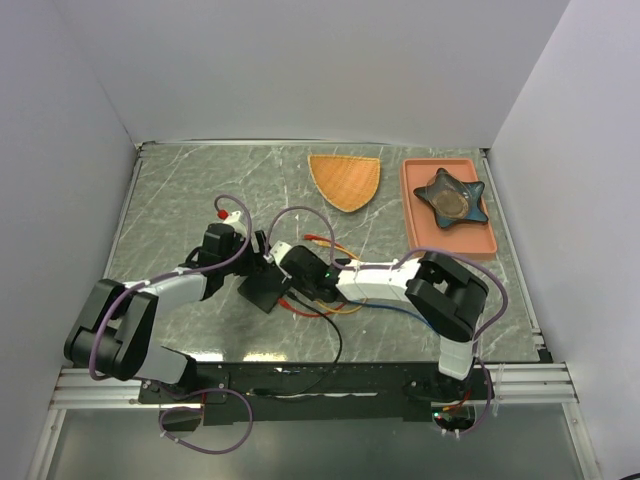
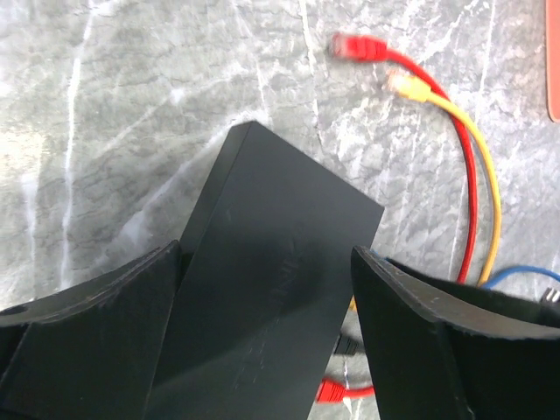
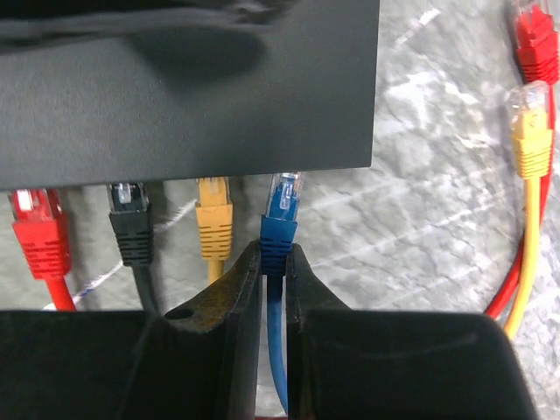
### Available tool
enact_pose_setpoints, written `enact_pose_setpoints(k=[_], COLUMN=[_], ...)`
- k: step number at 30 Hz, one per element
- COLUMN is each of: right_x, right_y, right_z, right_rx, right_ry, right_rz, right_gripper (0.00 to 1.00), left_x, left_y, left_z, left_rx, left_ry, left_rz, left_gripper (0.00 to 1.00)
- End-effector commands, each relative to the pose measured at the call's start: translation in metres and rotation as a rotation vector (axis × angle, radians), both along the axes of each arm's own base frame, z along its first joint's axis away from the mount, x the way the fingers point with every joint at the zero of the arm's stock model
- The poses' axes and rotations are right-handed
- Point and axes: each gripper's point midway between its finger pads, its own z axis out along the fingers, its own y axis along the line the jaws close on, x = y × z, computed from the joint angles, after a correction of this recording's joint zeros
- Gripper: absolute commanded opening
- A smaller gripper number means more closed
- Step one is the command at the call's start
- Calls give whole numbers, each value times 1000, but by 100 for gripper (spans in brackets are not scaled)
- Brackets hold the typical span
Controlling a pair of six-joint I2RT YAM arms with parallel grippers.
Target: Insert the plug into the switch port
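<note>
A flat matte-black box (image 1: 262, 292) lies on the marble table. My left gripper (image 2: 265, 254) is open and straddles the box (image 2: 271, 289). The left finger sits close against it, and a gap shows beside the right finger (image 2: 429, 341). My right gripper (image 3: 276, 254) is shut on the boot of a blue plug (image 3: 282, 206). The plug's clear tip sits at the box's long edge (image 3: 315, 162). The switch port itself is hidden under that edge. Red (image 3: 37, 229), black (image 3: 131, 223) and yellow (image 3: 213, 219) plugs sit along the same edge to the left.
Loose red (image 2: 354, 45) and yellow (image 2: 407, 85) plugs with their cables lie on the table right of the box. At the back right, an orange tray (image 1: 440, 243) holds a dark star-shaped dish (image 1: 452, 197). An orange fan-shaped mat (image 1: 345, 180) lies beside it.
</note>
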Motion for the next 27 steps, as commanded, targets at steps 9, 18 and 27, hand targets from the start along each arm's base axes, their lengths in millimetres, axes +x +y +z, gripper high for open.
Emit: enact_pose_setpoints(k=[9, 18, 27], right_x=[5, -5, -2], right_y=[29, 27, 25], right_z=[22, 17, 30], right_rx=[91, 159, 274], right_ry=[-28, 71, 94], right_rz=[-40, -92, -97], right_gripper=[0, 0, 0], left_x=[8, 8, 7], left_y=[-4, -8, -10], left_z=[8, 2, 0], left_rx=[-2, -10, -17], left_ry=[-22, -6, -1], left_rz=[36, 25, 15], left_gripper=[80, 72, 67])
